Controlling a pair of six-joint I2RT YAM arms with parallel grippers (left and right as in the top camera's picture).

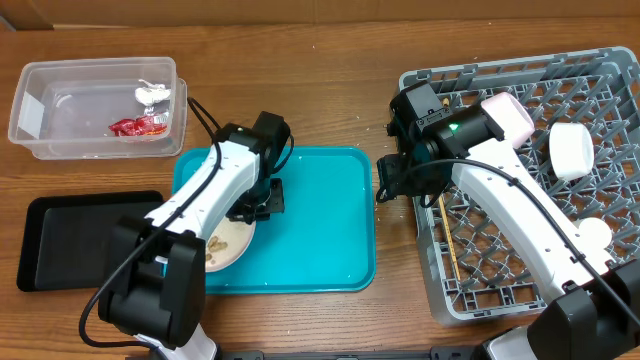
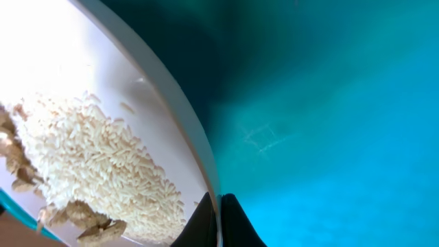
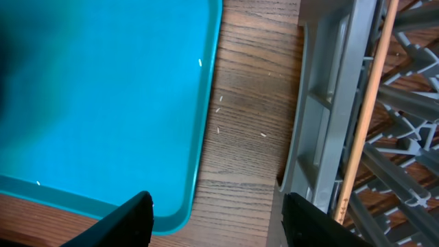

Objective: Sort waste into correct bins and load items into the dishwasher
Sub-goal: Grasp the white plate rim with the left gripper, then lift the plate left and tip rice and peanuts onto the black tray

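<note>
At the far left of the wood-grain table [image 1: 330,80], a clear tub [image 1: 80,105] holding a crinkled red wrapper [image 1: 138,126] and crumpled white paper [image 1: 152,94]. Nearer the front edge, apart from the tub, a shallow black tray [image 1: 70,235] flat on the wood. Just beside that, a glossy teal tray [image 1: 310,220], with a white plate [image 1: 228,245] at its front left corner, carrying white rice [image 2: 103,165] and brown scraps [image 2: 89,226]. Left gripper [image 2: 219,216] clenched on the plate's rim, one dark finger on each side of the edge. Between teal tray and rack, a strip of bare wood dotted with loose rice grains [image 3: 219,110]. Above that strip, right gripper [image 3: 216,226] with fingers spread wide and grasping nothing. At the right, a grey dish rack [image 1: 440,290] showing the wood through its lattice floor. Along its left side, thin chopsticks [image 1: 447,240]. Farther back and right among the pegs, a pale bowl [image 1: 510,115], a second white bowl [image 1: 570,150] and a small white cup [image 1: 594,232].
</note>
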